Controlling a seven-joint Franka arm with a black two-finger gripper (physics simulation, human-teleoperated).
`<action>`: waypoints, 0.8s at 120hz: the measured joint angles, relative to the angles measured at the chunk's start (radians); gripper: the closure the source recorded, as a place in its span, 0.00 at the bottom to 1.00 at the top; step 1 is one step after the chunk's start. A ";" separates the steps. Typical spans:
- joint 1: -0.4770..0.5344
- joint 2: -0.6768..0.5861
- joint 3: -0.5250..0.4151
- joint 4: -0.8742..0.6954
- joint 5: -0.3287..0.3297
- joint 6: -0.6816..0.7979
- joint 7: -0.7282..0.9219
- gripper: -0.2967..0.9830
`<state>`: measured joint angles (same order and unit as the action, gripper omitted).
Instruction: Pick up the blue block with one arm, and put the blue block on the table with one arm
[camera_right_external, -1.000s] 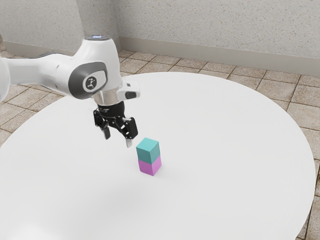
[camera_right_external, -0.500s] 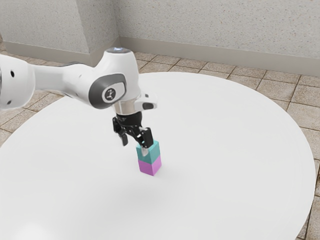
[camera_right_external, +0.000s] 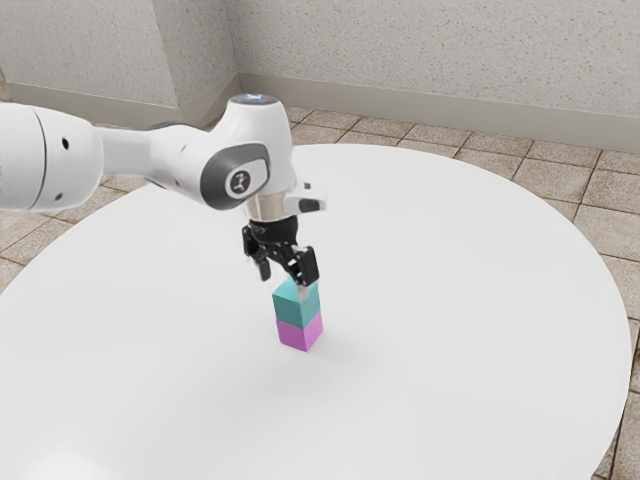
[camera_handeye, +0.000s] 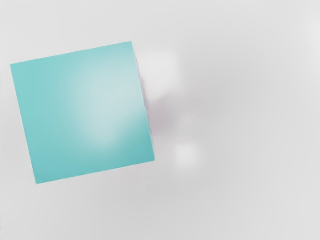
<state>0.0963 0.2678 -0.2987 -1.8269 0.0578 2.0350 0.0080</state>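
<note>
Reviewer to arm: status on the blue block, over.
Tool open, close to the blue block. Blue block ungripped, stacked on the pink block. Pink block underneath, seemingly no obstacle to lifting.

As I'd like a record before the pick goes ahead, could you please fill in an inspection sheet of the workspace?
Surface: round white table, smooth and glossy.
Job's things: blue-green cube-shaped block, stacked on a pinkish-purple block that stands on the table.
Clutter: nothing seen.
Gripper: black two-finger gripper, open, fingers apart, close by the upper block; one fingertip overlaps it in the exterior view, contact cannot be told.
Cables: nothing seen.
Surroundings: brownish square floor tiles and a speckled grey wall with a plain skirting.
</note>
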 joint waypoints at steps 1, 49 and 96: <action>0.000 0.001 0.000 0.001 0.000 -0.001 0.000 0.23; -0.012 0.110 0.041 0.115 0.004 -0.021 0.014 0.23; -0.023 0.177 0.056 0.161 0.004 -0.047 0.021 0.23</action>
<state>0.0736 0.4448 -0.2427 -1.6664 0.0619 1.9881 0.0287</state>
